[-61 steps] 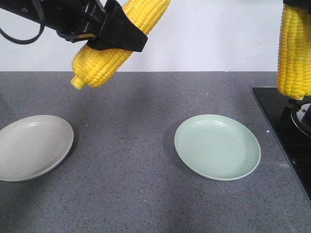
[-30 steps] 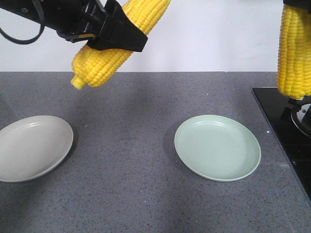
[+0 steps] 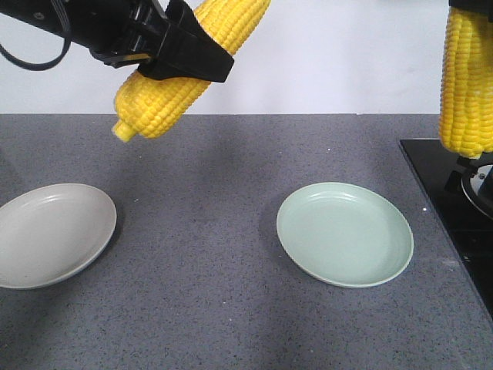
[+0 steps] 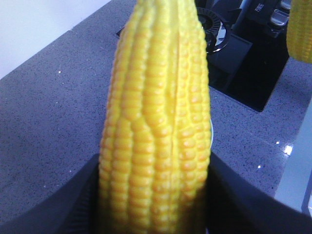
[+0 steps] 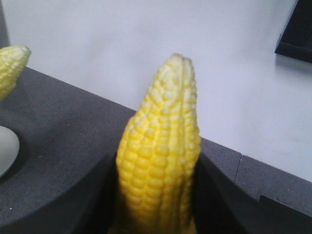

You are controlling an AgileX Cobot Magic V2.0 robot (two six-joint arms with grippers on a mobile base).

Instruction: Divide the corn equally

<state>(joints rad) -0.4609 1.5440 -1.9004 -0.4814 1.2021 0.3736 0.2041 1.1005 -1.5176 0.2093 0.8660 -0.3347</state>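
Overhead, nothing rests on the grey speckled bench (image 3: 216, 308) except a pale green plate (image 3: 344, 233) and a beige plate (image 3: 50, 235), well apart, with a black cooktop (image 3: 443, 185) at its right edge. Both bright yellow cobs, with neat kernel rows and tapered tips, hang in the air. The left corn (image 3: 162, 100) tilts stalk-end down with the left gripper (image 3: 189, 58) jaws clamped around its middle. The right corn (image 3: 466, 85) hangs upright over the cooktop, the right gripper (image 5: 156, 204) jaws clamped on it.

On my front camera I see a speckled grey desk (image 3: 200, 185). A beige plate (image 3: 54, 235) sits at lower left and a pale green plate (image 3: 344, 233) right of centre, well apart. A black cooktop (image 3: 451, 196) lies at the right edge.
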